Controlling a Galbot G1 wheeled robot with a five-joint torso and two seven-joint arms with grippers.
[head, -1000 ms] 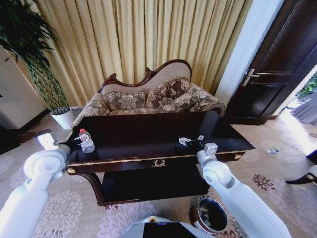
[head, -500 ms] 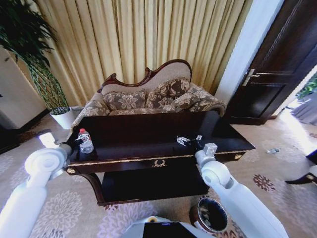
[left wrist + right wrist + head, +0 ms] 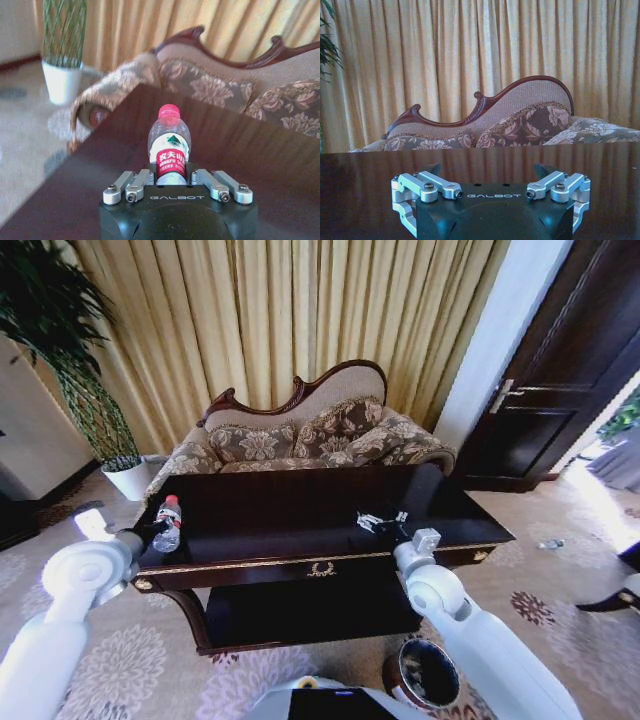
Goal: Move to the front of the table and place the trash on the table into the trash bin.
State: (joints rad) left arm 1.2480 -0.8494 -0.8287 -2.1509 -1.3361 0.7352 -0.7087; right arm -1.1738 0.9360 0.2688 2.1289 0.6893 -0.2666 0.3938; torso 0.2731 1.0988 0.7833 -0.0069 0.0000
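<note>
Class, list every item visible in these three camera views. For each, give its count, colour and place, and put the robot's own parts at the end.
bottle: one, clear with red cap, tilted at the table's left end, between the left gripper's fingers.
table: one, dark glossy wood, gold trim, centre.
trash bin: one, dark brown, on the carpet at the lower right.
sofa: one, floral, behind the table.
potted plant: one, white pot, far left.
door: one, dark, right.
left gripper: shut on the bottle.
right gripper: open, low over the tabletop.
</note>
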